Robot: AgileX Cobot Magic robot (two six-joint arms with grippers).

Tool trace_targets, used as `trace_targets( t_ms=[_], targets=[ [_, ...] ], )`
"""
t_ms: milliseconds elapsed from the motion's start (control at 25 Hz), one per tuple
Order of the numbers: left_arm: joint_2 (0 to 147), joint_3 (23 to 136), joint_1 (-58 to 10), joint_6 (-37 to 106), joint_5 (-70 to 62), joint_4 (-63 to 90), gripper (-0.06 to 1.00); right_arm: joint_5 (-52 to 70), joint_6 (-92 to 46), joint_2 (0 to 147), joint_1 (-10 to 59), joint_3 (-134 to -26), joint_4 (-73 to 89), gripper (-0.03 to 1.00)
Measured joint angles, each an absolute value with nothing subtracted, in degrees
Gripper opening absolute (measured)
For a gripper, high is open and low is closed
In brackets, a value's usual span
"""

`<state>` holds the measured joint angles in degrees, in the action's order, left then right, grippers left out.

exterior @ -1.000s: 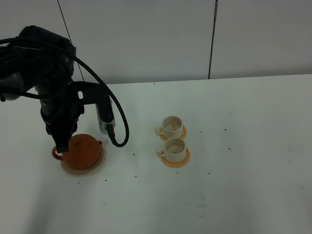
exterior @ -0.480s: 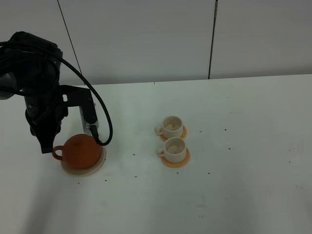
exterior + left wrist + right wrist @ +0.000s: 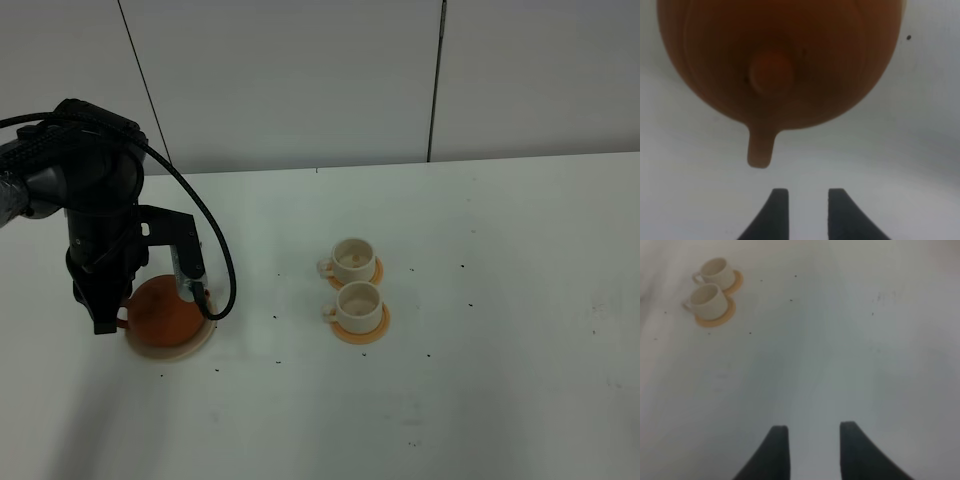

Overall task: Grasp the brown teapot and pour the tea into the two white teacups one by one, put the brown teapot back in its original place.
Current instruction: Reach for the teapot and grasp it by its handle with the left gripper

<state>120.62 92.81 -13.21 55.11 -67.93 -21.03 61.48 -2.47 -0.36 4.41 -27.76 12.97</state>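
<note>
Empty, parted left jaws sit just short of the brown teapot handle; right jaws parted too.

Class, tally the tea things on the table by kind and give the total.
Teapot: 1
Teacups: 2
Orange coasters: 2
Beige plate: 1
Total: 6
</note>
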Motion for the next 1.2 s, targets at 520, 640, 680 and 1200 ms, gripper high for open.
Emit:
trace_targets(
  t_ms=[520,640,680,1200],
  targets=[
    [122.0,92.9,-12.6,55.1,-67.0,-23.4,0.30,61.5,-2.5,-0.4,4.4,-27.8,13.0,0.24],
    [122.6,92.9,-12.6,55.1,-65.9,-23.6,0.30,61.5,-2.5,-0.4,4.4,-27.8,13.0,0.24],
    [122.6,92.9,-12.6,55.1,-65.2,-23.6,0.30,61.5,-2.5,-0.4,4.4,-27.8,13.0,0.24],
    [122.6,92.9,-12.6,56.5,-61.6,-22.5,0.30,61.5,-2.5,-0.4,4.4,-27.8,13.0,0.24]
  ],
)
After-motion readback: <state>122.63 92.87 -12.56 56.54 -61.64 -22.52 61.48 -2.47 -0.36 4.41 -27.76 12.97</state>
